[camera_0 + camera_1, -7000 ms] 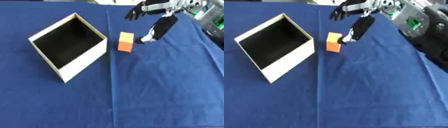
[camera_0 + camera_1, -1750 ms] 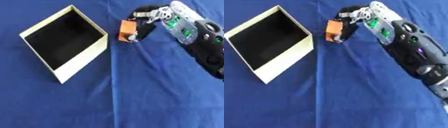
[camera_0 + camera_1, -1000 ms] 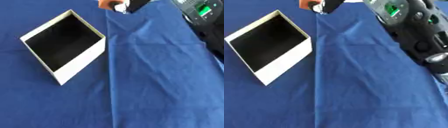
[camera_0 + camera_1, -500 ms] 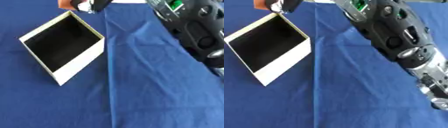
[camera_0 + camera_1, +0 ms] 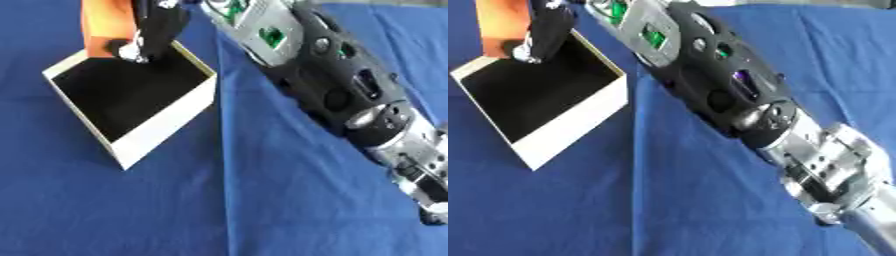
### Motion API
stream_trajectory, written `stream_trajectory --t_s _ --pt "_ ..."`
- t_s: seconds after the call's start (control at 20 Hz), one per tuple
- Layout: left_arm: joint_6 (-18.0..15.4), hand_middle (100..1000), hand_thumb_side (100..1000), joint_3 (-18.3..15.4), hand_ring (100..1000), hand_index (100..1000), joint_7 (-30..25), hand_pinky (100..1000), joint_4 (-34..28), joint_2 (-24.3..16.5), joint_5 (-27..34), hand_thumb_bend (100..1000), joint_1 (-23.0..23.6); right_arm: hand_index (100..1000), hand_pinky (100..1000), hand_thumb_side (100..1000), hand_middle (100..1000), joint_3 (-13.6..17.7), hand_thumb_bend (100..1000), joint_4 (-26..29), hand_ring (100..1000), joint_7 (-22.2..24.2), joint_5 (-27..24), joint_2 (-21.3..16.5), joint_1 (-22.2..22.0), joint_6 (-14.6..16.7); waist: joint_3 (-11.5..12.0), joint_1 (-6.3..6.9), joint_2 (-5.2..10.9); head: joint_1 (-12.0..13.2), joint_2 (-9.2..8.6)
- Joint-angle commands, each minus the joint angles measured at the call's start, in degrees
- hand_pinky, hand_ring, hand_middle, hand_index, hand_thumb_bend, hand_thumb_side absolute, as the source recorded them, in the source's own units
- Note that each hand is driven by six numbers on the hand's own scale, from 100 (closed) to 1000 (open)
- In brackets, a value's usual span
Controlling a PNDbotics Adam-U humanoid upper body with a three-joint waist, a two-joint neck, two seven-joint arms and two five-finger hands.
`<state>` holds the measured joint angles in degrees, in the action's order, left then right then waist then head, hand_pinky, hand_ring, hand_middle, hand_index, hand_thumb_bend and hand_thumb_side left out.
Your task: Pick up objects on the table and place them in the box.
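In the left eye view, the right hand [image 5: 156, 27] reaches in from the top, over the far corner of the box [image 5: 166, 125]. Its black fingers [image 5: 140, 42] are curled around an orange block [image 5: 107, 25], and they hold it up above the back edge of the box. The block looks like it is in the air, not inside the box, but how high it is cannot be told. The big black and silver right arm [image 5: 350, 100] runs from the lower right corner up to the top middle. The box is white outside and black inside, and its top is open. It sits turned at a slant on the blue cloth [image 5: 175, 210]. In the right eye view, the same things sit a bit more to the left, and the arm looks bigger and nearer. This view shows more of the silver part of the arm at the bottom right. The left eye view shows more blue cloth to the left of the box. There is one box, one orange block and one hand to see. The left hand does not show in either view.
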<state>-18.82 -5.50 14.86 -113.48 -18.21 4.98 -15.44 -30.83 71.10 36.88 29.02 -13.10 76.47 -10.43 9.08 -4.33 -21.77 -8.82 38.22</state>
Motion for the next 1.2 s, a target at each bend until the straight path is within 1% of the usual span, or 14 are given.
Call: stream_trajectory --t_s 0.05,0.2,0.45,0.5,0.6,0.65,0.7,0.75,0.8,0.85,0.95,1.0,1.05,1.2 --pt "-0.11 596 651 -0.14 531 684 -0.25 414 -1.11 -0.61 0.33 100 -0.86 628 616 100 468 -0.83 100 -3.42 612 1.55 2.78 0.47 0.46 2.20 0.35 0.30 0.98 -0.41 -0.52" --pt "-0.09 596 651 -0.23 530 684 -0.20 414 -1.11 -0.58 0.34 100 -0.98 632 620 100 473 -0.89 100 -7.22 618 2.58 4.94 0.87 -0.32 4.78 0.68 0.10 0.81 -0.33 -0.51" --pt "-0.06 596 652 -0.18 531 684 -0.20 415 -1.11 -0.65 0.36 100 -1.30 644 637 100 486 -0.65 100 -10.35 631 4.49 4.75 1.59 -0.49 8.31 0.86 -0.15 0.50 -0.21 -0.32" --pt "-0.06 596 652 -0.17 531 684 -0.20 415 -1.11 -0.66 0.36 100 -1.37 684 678 158 527 -0.65 100 -10.68 658 4.85 4.75 1.74 -0.45 8.91 0.95 -0.21 0.43 -0.26 -0.33" --pt "-0.08 595 651 -0.14 531 684 -0.22 415 -1.11 -0.72 0.39 100 -1.62 701 693 186 546 -0.50 100 -11.50 669 6.08 5.27 2.07 -0.24 10.88 1.22 -0.37 0.25 -0.33 -0.41" --pt "-0.09 595 652 -0.12 531 684 -0.25 415 -1.11 -0.75 0.40 100 -1.70 722 714 266 575 -0.14 100 -11.91 698 6.18 5.86 2.20 -0.12 11.66 1.31 -0.43 0.20 -0.34 -0.45" --pt "-0.09 595 653 -0.08 530 685 -0.30 415 -1.11 -0.77 0.42 100 -1.77 729 724 297 587 0.31 100 -12.37 711 5.86 6.72 2.36 -0.01 12.39 1.39 -0.49 0.15 -0.37 -0.50" --pt "-0.08 595 653 -0.04 530 684 -0.34 414 -1.11 -0.78 0.45 100 -1.80 752 751 386 625 0.71 100 -12.83 744 5.48 7.45 2.53 0.05 13.02 1.43 -0.52 0.11 -0.39 -0.54" --pt "-0.05 595 653 -0.01 530 684 -0.39 414 -1.11 -0.78 0.46 100 -1.82 776 765 426 657 1.12 100 -13.26 762 5.04 8.08 2.69 0.12 13.59 1.46 -0.54 0.07 -0.43 -0.56" --pt "-0.02 595 654 0.01 530 684 -0.43 414 -1.11 -0.78 0.48 100 -1.83 814 783 541 710 1.44 100 -13.61 792 4.65 8.59 2.82 0.19 14.13 1.47 -0.56 0.04 -0.48 -0.55" --pt "0.01 595 654 0.00 530 684 -0.44 414 -1.11 -0.77 0.50 100 -1.81 877 811 661 805 1.84 100 -13.97 848 3.97 9.24 2.95 0.36 15.06 1.45 -0.59 0.00 -0.52 -0.52" --pt "0.04 595 655 0.01 530 684 -0.46 414 -1.11 -0.77 0.49 100 -1.79 889 821 677 821 1.93 100 -14.04 865 3.78 9.64 2.98 0.49 15.50 1.43 -0.58 -0.01 -0.50 -0.49" --pt "0.06 595 655 0.02 530 684 -0.49 414 -1.11 -0.77 0.48 100 -1.77 907 844 696 850 1.98 148 -14.06 898 3.73 10.20 2.98 0.61 15.89 1.41 -0.57 -0.01 -0.46 -0.45" --pt "0.11 595 655 -0.02 530 685 -0.48 414 -1.11 -0.74 0.48 100 -1.67 927 852 691 864 2.17 225 -13.84 905 3.41 13.23 2.92 1.04 16.55 1.28 -0.50 0.02 -0.44 -0.45"
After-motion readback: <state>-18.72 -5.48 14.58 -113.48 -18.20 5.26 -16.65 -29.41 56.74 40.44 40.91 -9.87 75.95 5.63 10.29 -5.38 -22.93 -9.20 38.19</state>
